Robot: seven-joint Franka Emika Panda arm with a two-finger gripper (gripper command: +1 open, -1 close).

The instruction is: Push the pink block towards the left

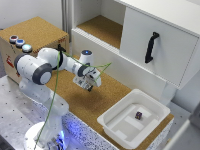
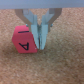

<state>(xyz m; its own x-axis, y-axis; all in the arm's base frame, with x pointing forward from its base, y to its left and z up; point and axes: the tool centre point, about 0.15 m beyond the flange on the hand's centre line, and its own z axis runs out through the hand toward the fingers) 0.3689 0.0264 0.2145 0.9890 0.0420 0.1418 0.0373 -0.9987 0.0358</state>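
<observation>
The tool (image 2: 40,31) hung low over the cork-topped table (image 1: 85,102), its two grey fingers (image 2: 44,35) drawn together with no gap between the tips and nothing held between them. In the wrist view the fingertips came down against the pink block (image 2: 22,39), touching its right edge on the side nearest the fingers; whether they truly pressed it or merely stood in front of it could not be told. The block sat flat on the cork, one face turned to the wrist camera and bearing a dark letter "A" lying on its side, apex toward 9 o'clock, beneath a short dark bar. Being a cube, it had no long axis; its edges ran nearly square to the picture, tipped slightly.

In the exterior view the tool (image 1: 90,83) sat at the middle of the table, and the block was hidden beneath it.

Toward 4 o'clock from the tool in that view, well apart, stood a white tray (image 1: 116,120) with a dark maroon cube (image 1: 138,115) inside it. At 1 o'clock rose a white cabinet (image 1: 150,40) with a black handle (image 1: 151,46). At 10 o'clock a cork-topped box (image 1: 37,32) carried three round buttons (image 1: 20,43).
</observation>
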